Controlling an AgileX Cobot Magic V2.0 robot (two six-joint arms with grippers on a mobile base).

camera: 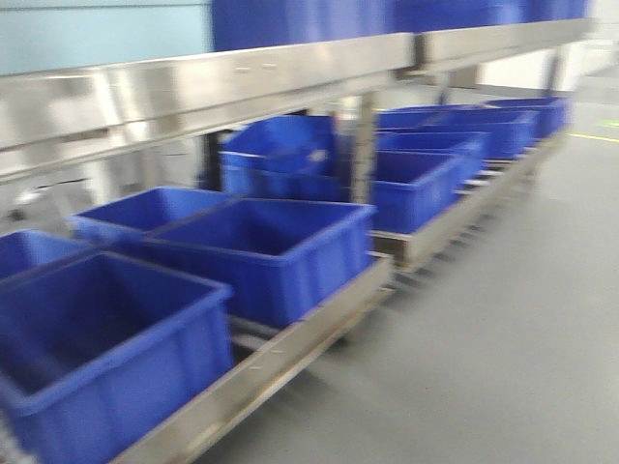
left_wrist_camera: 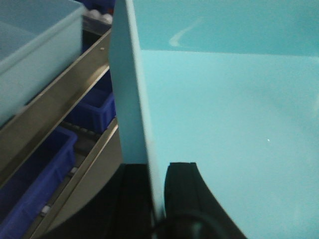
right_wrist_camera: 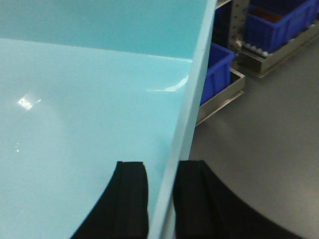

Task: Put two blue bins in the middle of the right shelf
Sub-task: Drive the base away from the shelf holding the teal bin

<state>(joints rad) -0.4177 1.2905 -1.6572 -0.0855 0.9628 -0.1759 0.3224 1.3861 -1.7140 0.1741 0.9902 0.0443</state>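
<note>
I hold one pale blue bin between both arms. The left wrist view has its inside (left_wrist_camera: pixel 224 124) filling the right of the frame, with its left wall (left_wrist_camera: pixel 130 99) standing upright. My left gripper (left_wrist_camera: pixel 155 172) is shut on that wall, one black finger (left_wrist_camera: pixel 185 191) inside the bin and one outside. From the right wrist, the same bin (right_wrist_camera: pixel 89 109) fills the left of the frame. My right gripper (right_wrist_camera: pixel 162 167) is shut on its right wall (right_wrist_camera: pixel 192 99). Neither gripper shows in the blurred front view.
A steel shelf beam (camera: pixel 213 82) crosses the front view, with several dark blue bins (camera: pixel 261 246) on the low roller level below it. Another pale bin (left_wrist_camera: pixel 35 55) sits on a shelf to my left. Grey floor (camera: pixel 522 319) lies to the right.
</note>
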